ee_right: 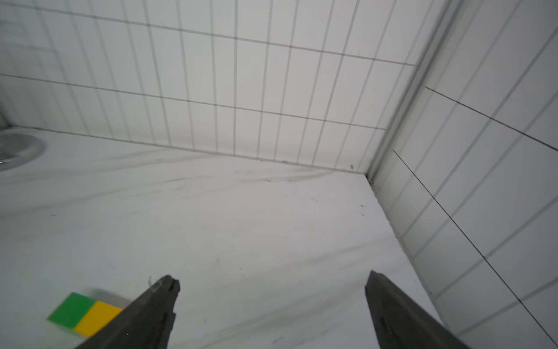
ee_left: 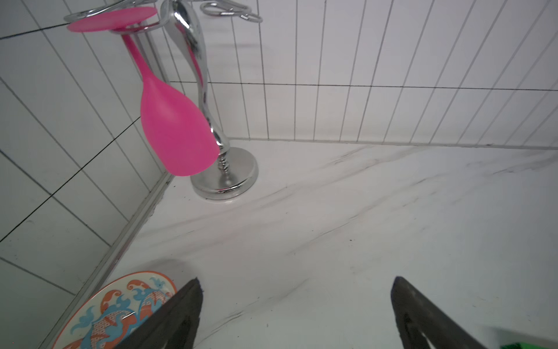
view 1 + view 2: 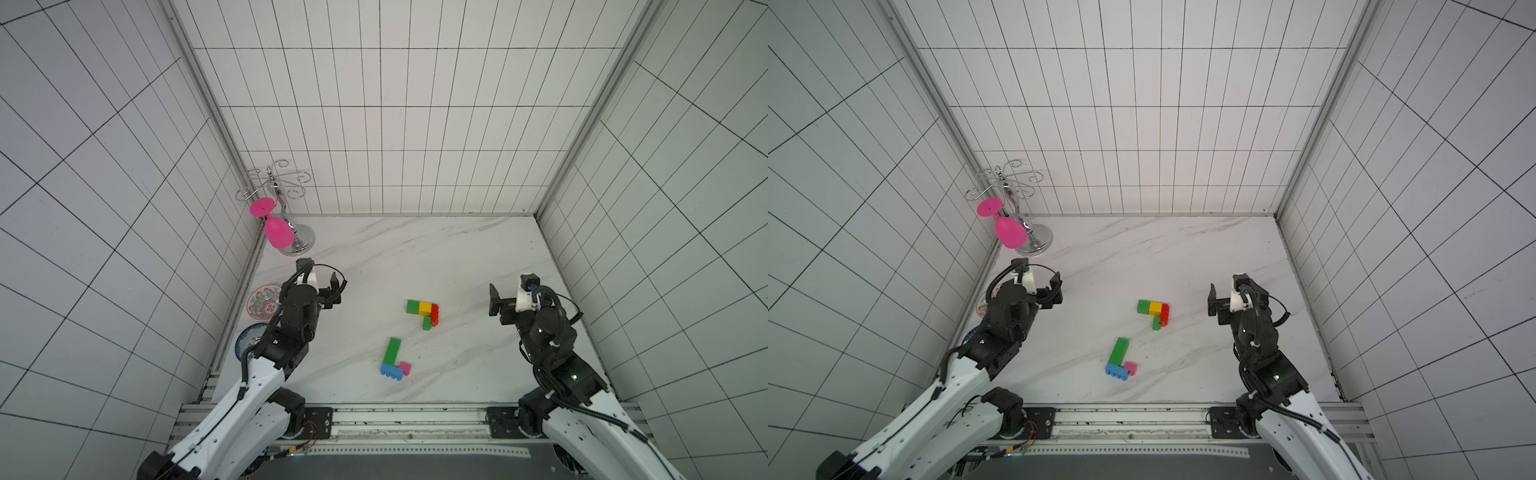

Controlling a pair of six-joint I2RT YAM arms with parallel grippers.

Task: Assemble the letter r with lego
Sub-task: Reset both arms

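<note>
Left gripper (image 2: 296, 281) and right gripper (image 1: 271, 276) gaped wide, empty; green-yellow-red lego cluster (image 3: 424, 308) and green-blue-pink lego cluster (image 3: 392, 355) lay apart mid-table (image 3: 478, 257); probably light, rigid, slick; pinch flat sides.

The left claw (image 2: 296, 282) and right claw (image 1: 271, 279) have matte black, tapered fingers (image 1: 145, 314). Just behind each claw sits a white block (image 3: 524, 300), then black housings, then long white shells. The left arm (image 3: 253, 382) has a thin black cable along its shell, small screws, and red wires (image 3: 309, 432) at its base. The right arm (image 3: 590, 419) carries ribbed black hose (image 3: 598, 413) and small green lights (image 3: 574, 377).
</note>
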